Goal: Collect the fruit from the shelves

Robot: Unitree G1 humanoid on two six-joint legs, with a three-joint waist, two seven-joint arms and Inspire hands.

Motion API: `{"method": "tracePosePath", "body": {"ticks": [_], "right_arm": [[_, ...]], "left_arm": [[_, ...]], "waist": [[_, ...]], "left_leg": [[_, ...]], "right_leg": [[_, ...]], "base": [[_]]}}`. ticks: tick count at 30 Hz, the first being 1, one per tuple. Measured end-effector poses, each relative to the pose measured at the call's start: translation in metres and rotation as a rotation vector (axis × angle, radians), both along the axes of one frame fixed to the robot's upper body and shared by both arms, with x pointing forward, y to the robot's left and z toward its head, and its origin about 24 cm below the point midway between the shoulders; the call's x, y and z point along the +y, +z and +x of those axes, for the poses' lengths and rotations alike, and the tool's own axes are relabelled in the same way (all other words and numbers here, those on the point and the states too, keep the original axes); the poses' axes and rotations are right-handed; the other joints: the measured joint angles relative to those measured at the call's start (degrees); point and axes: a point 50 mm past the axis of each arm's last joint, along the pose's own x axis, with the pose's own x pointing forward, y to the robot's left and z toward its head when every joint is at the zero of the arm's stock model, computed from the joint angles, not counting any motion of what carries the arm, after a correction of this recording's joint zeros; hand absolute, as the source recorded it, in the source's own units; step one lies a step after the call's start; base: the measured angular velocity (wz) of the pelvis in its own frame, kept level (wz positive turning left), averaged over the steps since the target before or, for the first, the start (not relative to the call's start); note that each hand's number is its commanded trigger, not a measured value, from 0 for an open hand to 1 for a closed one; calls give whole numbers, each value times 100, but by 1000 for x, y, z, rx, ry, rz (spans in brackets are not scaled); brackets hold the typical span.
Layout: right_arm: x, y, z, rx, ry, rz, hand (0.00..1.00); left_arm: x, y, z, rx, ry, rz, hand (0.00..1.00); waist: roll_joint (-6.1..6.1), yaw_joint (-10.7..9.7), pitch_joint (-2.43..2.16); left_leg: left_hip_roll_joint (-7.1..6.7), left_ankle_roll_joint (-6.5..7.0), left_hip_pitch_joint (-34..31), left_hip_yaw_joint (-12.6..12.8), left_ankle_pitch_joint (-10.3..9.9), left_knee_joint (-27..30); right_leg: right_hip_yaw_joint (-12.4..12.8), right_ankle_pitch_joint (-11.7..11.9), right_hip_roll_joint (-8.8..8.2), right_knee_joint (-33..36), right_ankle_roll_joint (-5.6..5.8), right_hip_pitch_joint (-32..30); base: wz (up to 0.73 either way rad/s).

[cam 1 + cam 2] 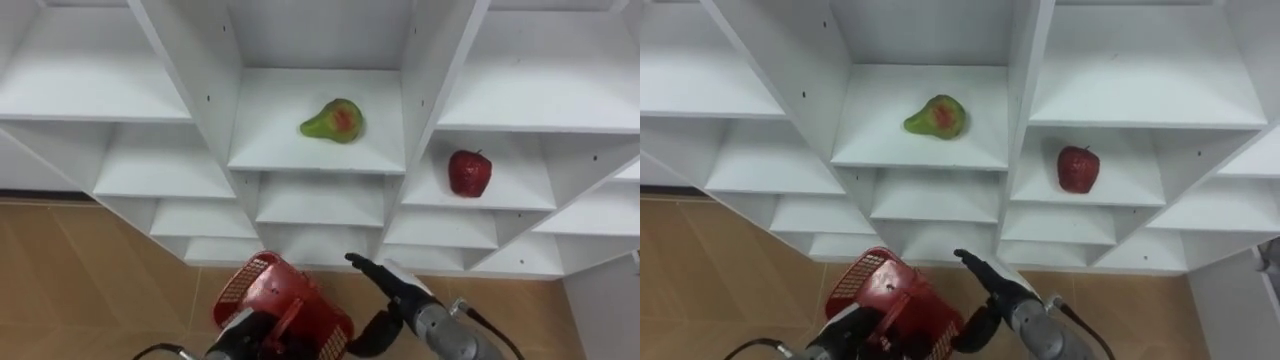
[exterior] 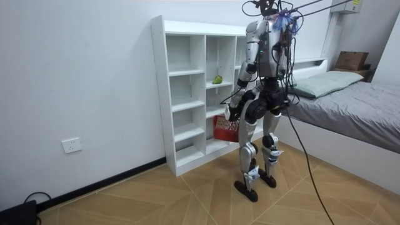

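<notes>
The white closet carries a green-and-red pear on a middle-column shelf and a red apple on a lower shelf to its right.

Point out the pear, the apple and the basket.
pear (image 1: 333, 121): left eye view, middle of its body.
apple (image 1: 469, 174): left eye view, middle of its red skin.
basket (image 1: 285, 287): left eye view, its red side wall.

Bright, even light washes the white closet, leaving soft shadows under its shelves and beside the pear and apple; shelf lines splay outward at the eye views' edges.
</notes>
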Motion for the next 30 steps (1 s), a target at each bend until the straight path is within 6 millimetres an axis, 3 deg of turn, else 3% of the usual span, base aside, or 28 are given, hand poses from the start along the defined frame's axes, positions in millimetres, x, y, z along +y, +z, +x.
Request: {"method": "tracePosePath", "body": {"ticks": [6,10,15,20,25,30], "right_arm": [[12,18,2,-78,27,65,0],[15,30,4,-125,55,85,0],[12,54,9,-233,79,102,0],[12,78,12,-350,95,106,0],[12,81,12,-356,107,112,0],[14,110,16,-472,129,143,0]], "left_arm": [[13,-1,-3,-11,108,22,100],[16,-1,-5,-9,129,35,100],[27,-7,-22,27,214,63,100],[33,-8,-26,27,264,76,100],[35,-8,-29,32,274,79,100],[43,-11,-43,58,289,96,100]], "waist": [[-129,-10,-70],[-134,-2,-71],[-167,0,-56],[-204,120,-45],[-206,157,-39],[-231,140,-54]], "left_leg": [[2,-6,326,7,8,-182],[-2,-6,401,8,8,-233],[2,-11,764,52,12,-423],[12,-11,883,124,12,-482],[23,-12,1156,178,11,-586],[35,-15,1333,286,9,-691]], "right_leg": [[32,-3,29,-125,9,285],[33,-3,27,-150,11,343],[110,6,58,-328,24,675],[190,6,65,-319,25,721],[268,3,82,-327,30,922],[334,14,116,-415,42,1050]], "base": [[-1],[-1],[-6],[-8],[-7],[-9]]}}
